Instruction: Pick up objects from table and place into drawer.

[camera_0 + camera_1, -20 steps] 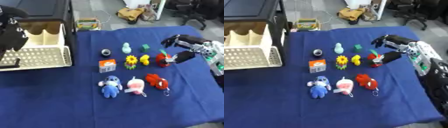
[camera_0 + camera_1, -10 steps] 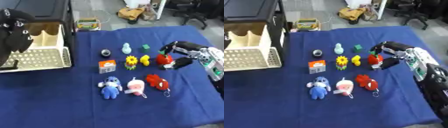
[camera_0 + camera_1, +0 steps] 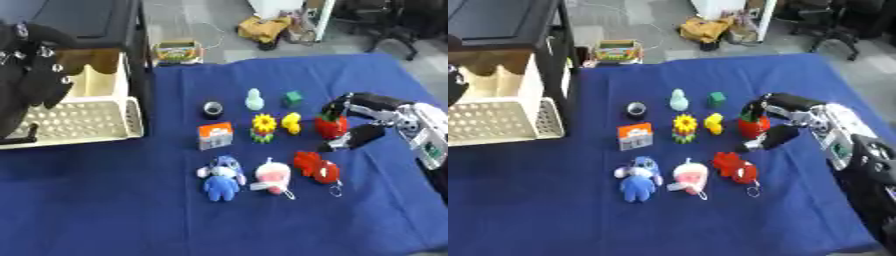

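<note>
light: bright, even | shadows: faint | focus: soft blur throughout

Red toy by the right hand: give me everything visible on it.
The red toy is small and rounded, glossy like plastic, with a dark green top, perhaps a strawberry. It stands upright on the blue tablecloth, right of the yellow duck. The right hand has fingers curled over its top and its thumb low beside it.

Matt blue cloth over the table (image 3: 105, 200), perforated cream plastic drawer (image 3: 79, 117), soft plush blue toy (image 3: 221, 178)
</note>
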